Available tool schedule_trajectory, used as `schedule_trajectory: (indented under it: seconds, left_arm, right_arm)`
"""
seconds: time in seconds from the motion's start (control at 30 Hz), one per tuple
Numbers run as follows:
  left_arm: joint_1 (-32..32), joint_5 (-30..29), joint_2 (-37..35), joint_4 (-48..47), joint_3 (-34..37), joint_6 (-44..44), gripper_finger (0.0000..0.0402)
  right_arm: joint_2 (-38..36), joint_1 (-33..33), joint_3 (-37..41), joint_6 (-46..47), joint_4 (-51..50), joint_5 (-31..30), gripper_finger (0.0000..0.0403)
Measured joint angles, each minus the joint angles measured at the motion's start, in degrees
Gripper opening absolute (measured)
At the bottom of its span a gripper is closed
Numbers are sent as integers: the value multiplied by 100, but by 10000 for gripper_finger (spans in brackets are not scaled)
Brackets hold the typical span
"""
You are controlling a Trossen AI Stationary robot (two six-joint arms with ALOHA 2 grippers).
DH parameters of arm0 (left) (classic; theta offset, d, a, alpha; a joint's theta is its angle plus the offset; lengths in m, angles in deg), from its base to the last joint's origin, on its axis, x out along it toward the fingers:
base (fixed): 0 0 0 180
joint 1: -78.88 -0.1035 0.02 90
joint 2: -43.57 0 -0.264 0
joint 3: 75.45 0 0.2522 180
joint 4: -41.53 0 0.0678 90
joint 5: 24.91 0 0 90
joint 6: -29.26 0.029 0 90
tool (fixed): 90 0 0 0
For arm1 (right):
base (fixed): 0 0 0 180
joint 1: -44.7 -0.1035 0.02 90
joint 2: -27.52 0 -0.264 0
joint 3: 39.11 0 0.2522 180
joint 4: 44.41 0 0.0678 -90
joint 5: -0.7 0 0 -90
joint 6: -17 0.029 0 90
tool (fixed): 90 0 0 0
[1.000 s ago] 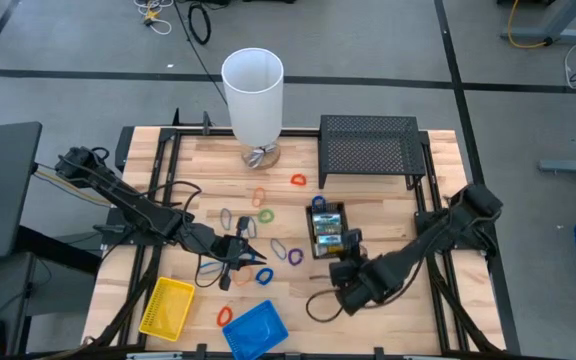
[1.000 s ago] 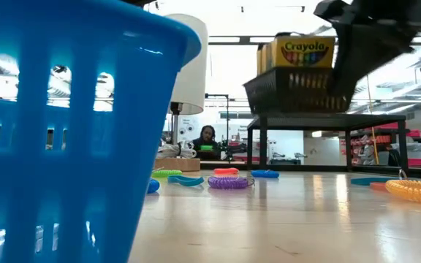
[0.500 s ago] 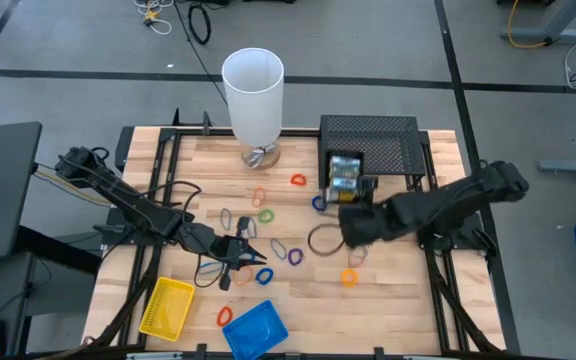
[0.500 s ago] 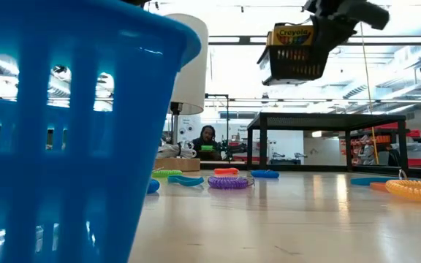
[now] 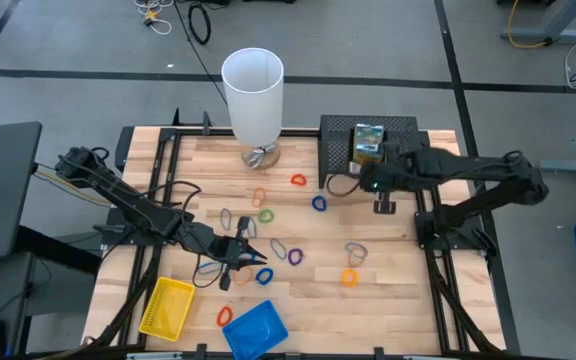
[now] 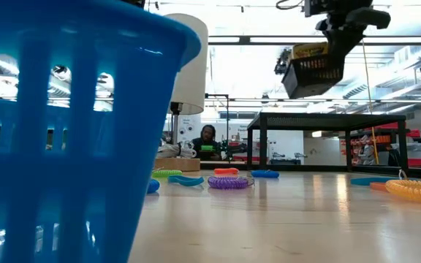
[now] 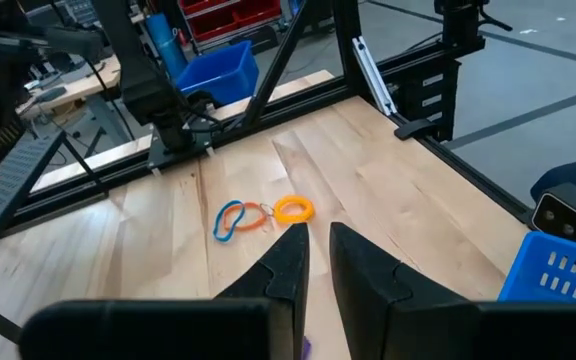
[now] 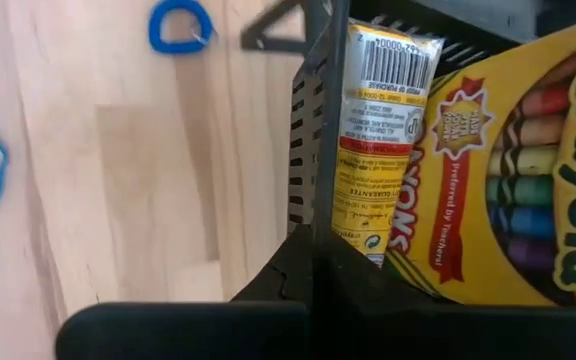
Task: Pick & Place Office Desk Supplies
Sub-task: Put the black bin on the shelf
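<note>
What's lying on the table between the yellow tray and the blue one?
From above, an orange rubber-band loop lies between the yellow tray and blue tray.

Yellow-green crayon box [image 8: 468, 170]; blue tray [image 5: 255, 330]; yellow tray [image 5: 167, 307].

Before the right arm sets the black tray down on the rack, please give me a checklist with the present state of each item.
1. Right gripper jaws shut on the black tray: ok.
2. Crayon boxes inside the tray: ok.
3. Tray over the black mesh rack: ok.
4. Tray clear above the rack top: ok in the low view.
5. Tray level: not ok, it hangs tilted.
6. Left gripper away, raised above the rubber bands: ok.
</note>
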Motion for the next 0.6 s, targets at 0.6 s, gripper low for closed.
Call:
schedule_trajectory:
  seconds: [0.6]
  left_arm:
    - [0,2,0,18,0,-31,53]
  right_arm:
    - [-1146,1542,1173,-679,-197,612,2]
